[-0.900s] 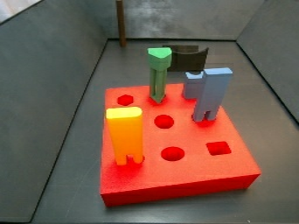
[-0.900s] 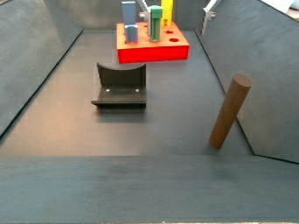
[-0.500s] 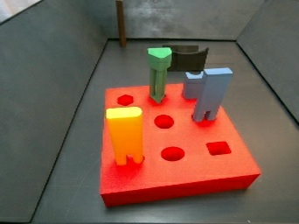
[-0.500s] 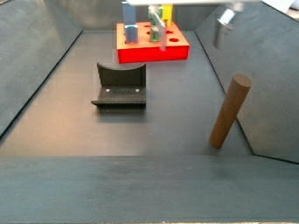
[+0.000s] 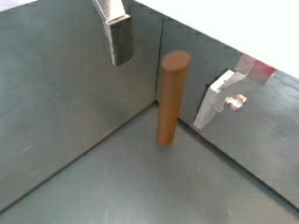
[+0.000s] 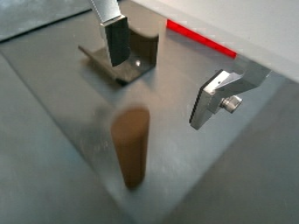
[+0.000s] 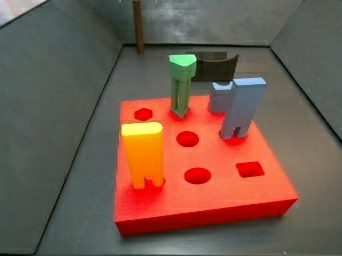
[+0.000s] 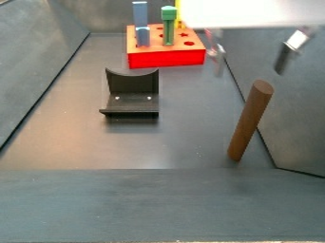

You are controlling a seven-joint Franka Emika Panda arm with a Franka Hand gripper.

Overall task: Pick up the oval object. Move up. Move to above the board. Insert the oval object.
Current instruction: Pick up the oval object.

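Observation:
The oval object is a tall brown peg (image 8: 249,119) standing upright by the right wall; it also shows in a side view far back (image 7: 136,25) and in both wrist views (image 5: 173,96) (image 6: 131,149). My gripper (image 8: 254,52) is open and empty, hanging above the peg's top. In a wrist view the gripper (image 5: 162,87) has one finger (image 5: 117,39) on each side of the peg, without touching it. The red board (image 7: 254,195) lies on the floor, away from the peg, and shows in the other views (image 8: 165,57) (image 6: 198,39).
On the board stand a green arrow-topped peg (image 7: 181,85), a grey-blue block (image 7: 238,105) and a yellow forked block (image 7: 142,155). The dark fixture (image 8: 129,92) stands between board and peg. Grey walls (image 8: 273,76) close in right by the peg.
My gripper has moved from near the board towards the peg and now hangs over it, still open. The peg and board have not moved.

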